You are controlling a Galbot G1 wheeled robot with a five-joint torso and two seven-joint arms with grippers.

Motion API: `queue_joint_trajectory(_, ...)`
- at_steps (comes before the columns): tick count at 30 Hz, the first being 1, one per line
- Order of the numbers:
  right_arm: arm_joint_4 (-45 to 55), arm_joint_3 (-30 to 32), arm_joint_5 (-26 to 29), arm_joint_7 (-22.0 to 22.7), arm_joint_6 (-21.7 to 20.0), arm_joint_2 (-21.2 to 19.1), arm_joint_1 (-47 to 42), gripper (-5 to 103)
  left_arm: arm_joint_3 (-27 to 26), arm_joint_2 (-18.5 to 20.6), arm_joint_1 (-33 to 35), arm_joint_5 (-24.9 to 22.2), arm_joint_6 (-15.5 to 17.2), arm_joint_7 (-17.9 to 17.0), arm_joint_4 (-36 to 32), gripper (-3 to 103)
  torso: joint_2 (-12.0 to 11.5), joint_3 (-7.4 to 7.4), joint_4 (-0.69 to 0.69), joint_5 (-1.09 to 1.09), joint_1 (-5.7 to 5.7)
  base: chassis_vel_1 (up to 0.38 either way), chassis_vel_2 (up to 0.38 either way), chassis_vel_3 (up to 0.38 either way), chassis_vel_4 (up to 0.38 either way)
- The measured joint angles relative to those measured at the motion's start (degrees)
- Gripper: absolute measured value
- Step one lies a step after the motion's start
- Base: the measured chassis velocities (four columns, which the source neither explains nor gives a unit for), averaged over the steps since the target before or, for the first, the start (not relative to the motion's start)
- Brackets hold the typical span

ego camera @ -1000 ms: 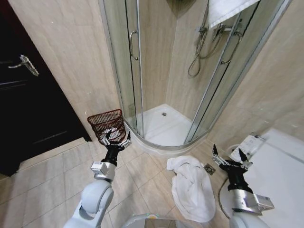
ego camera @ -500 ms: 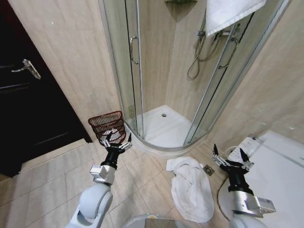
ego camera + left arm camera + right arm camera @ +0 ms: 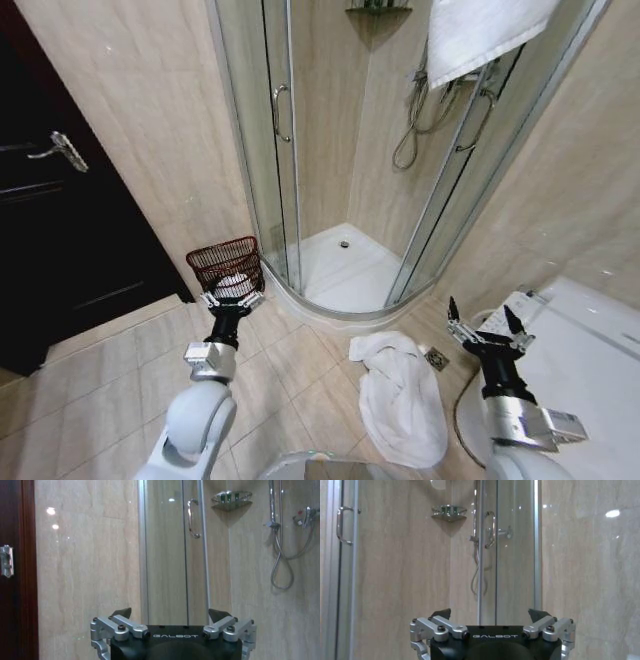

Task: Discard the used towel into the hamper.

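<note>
The used towel, white and crumpled, lies on the tiled floor in front of the shower. The hamper, a small dark reddish-brown slatted basket, stands by the wall at the left end of the shower door. My left gripper is open and empty, held just in front of the hamper's base. The left wrist view has this gripper pointing at the wall and glass door. My right gripper is open and empty too, raised to the right of the towel; in the right wrist view it faces the shower glass.
A curved glass shower enclosure with a raised white tray fills the corner ahead. A second white towel hangs over its top. A dark door is at the left, a white toilet at the right, and a floor drain beside the towel.
The whole head view has shifted a little, so the camera moved. The left gripper sits slightly nearer the hamper's base. The towel and hamper stay put.
</note>
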Motion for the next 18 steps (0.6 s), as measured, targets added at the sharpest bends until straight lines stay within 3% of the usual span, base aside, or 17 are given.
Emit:
queue_joint_trajectory(2, -0.5, -0.8, 1.7, -3.0, -0.2, -0.7, -0.1, 100, -1.7, -0.2, -1.1, 0.3, 0.0, 4.4, 2.5, 100, 0.8, 0.48, -0.01, 0.0, 0.35, -0.054, -0.031, -0.036, -0.039)
queue_joint_trajectory(3, -0.5, -0.8, 1.7, -3.0, -0.2, -0.7, -0.1, 100, -1.7, -0.2, -1.1, 0.3, 0.0, 4.4, 2.5, 100, 0.8, 0.48, -0.01, 0.0, 0.35, -0.054, -0.039, -0.045, -0.039)
queue_joint_trajectory(7, -2.0, -1.9, 3.3, -6.4, -3.5, -0.9, 3.7, 100, -6.0, -1.9, -1.2, 3.1, -3.7, 17.6, 6.6, 100, 2.0, 1.16, 0.0, 0.0, 0.87, -0.016, -0.023, -0.027, -0.019)
queue_joint_trajectory(8, -2.0, -1.9, 3.3, -6.4, -3.5, -0.9, 3.7, 100, -6.0, -1.9, -1.2, 3.1, -3.7, 17.6, 6.6, 100, 2.0, 1.16, 0.0, 0.0, 0.87, -0.037, -0.046, -0.054, -0.033)
queue_joint_trajectory(11, -2.4, -2.8, 3.3, -6.4, -6.1, -0.7, 6.6, 100, -9.3, -6.5, -0.3, 2.8, -4.4, 22.6, 6.7, 100, 3.0, 1.73, 0.01, 0.0, 1.28, -0.012, -0.01, -0.018, -0.011)
queue_joint_trajectory(18, -3.9, -3.2, 1.8, -6.1, -5.6, -0.7, 8.0, 100, -11.9, -7.1, 4.0, -1.7, -4.3, 22.3, 5.6, 100, 4.8, 2.78, 0.02, 0.01, 2.07, -0.038, -0.034, -0.026, -0.033)
